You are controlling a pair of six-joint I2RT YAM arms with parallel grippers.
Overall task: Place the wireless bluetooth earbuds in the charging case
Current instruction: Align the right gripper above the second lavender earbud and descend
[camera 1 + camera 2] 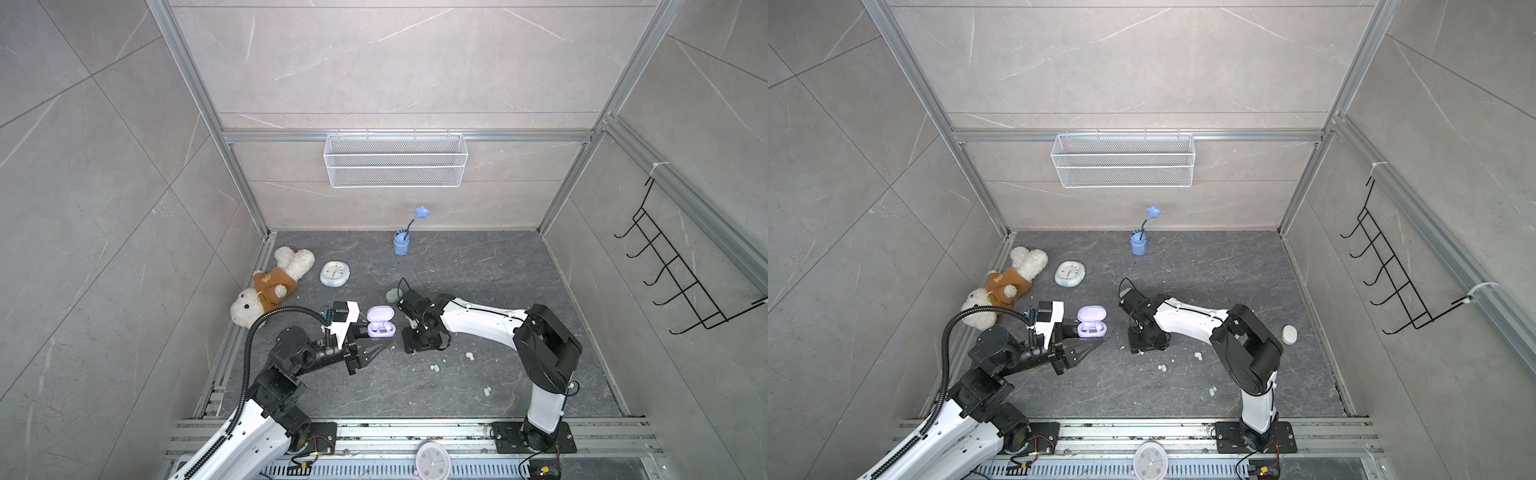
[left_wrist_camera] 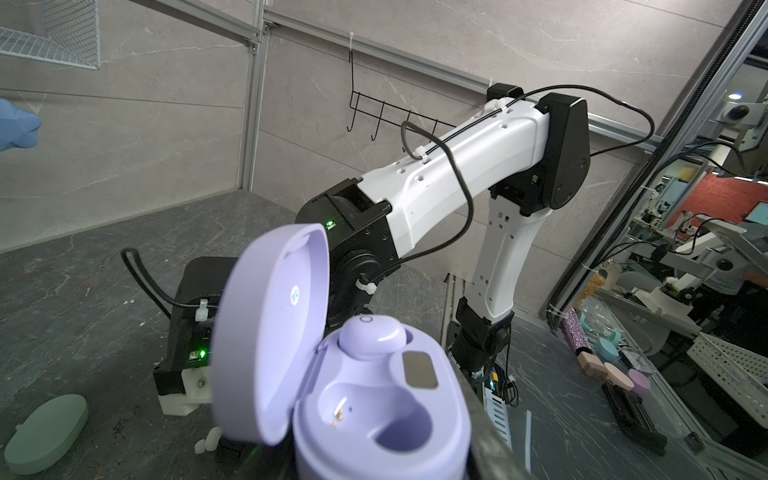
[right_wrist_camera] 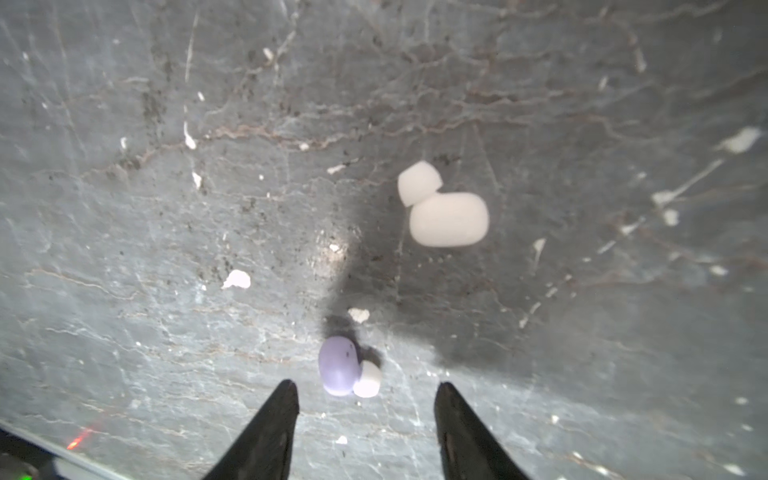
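Found the right gripper [image 3: 365, 399] hanging point-down close over the dark grey veined stone tabletop [image 3: 166, 249], mid-table, black fingers parted wider than a bud and gripping nothing. Saw the loose lavender two-lobed plastic earbud [image 3: 338, 365] lying flat just ahead of the fingertips, roughly midway across the gap, touching neither. Noted a white two-lobed plastic earbud [image 3: 446, 218] farther off, well apart, with white crumbs [image 3: 237, 279] scattered around.

Judged the step in hand as the pick of that lavender bud. Needed to creep forward until astride the round lavender lobe, sink to the stone, then close slowly across the lobe and not the pale tip; risked squirting so small and glossy a piece sideways otherwise.

Found, just to the left in a top view, the left gripper [image 1: 379, 340] closed on the lavender plastic charging case [image 1: 381, 322], hinged lid [image 2: 270, 332] thrown open; took the hold as likely only, with the fingers mostly hidden under the case in the left wrist view. Saw the matching lavender earbud [image 2: 370, 336] seated in one socket and the other socket [image 2: 374, 415] bare. Judged it wise to hold the case level, mouth up, for a straight drop, tip first, into that bare socket.
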